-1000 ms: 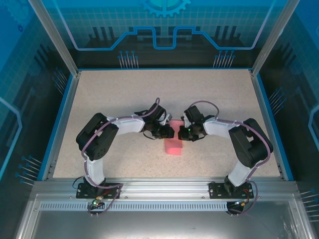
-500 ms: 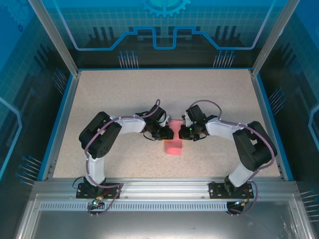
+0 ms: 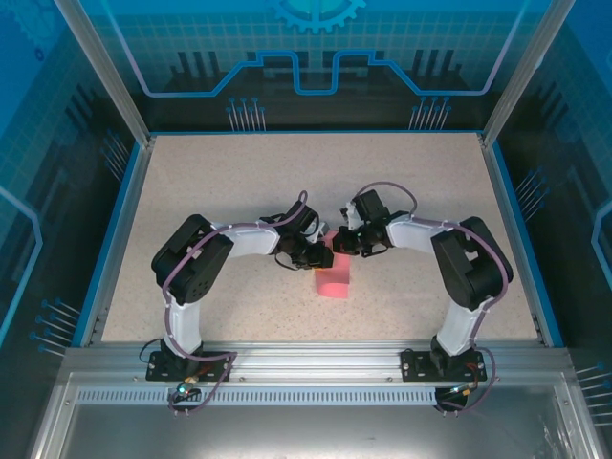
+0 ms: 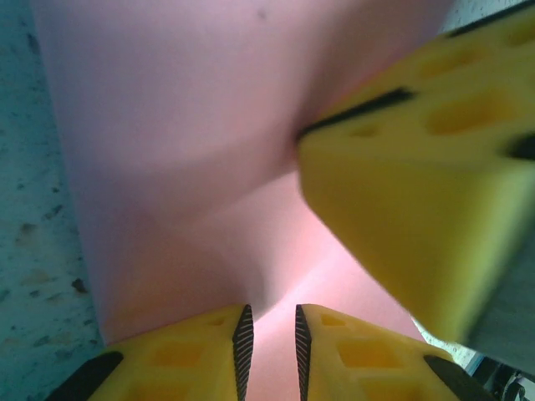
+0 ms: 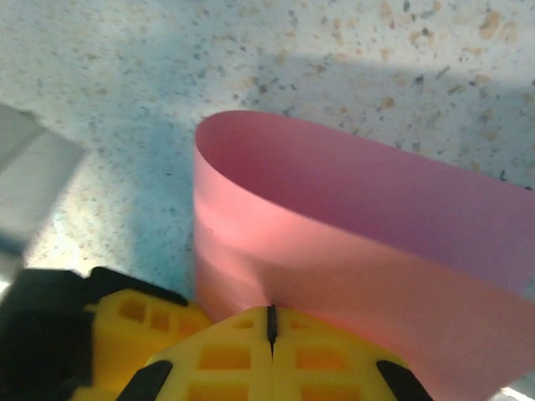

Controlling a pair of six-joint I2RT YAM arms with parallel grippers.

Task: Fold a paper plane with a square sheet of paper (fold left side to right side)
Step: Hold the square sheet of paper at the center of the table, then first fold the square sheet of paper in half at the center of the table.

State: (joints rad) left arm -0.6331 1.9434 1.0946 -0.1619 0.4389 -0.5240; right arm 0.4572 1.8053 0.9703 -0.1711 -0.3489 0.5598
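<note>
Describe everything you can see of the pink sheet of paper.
The square sheet of paper is thin, plain pink-red and matte. It is bent over itself into a soft open loop, not yet creased flat. It lies on the speckled table between both arms. The right hand is shut, its fingertips at the sheet's face; the left hand is at it too, grip unclear.
</note>
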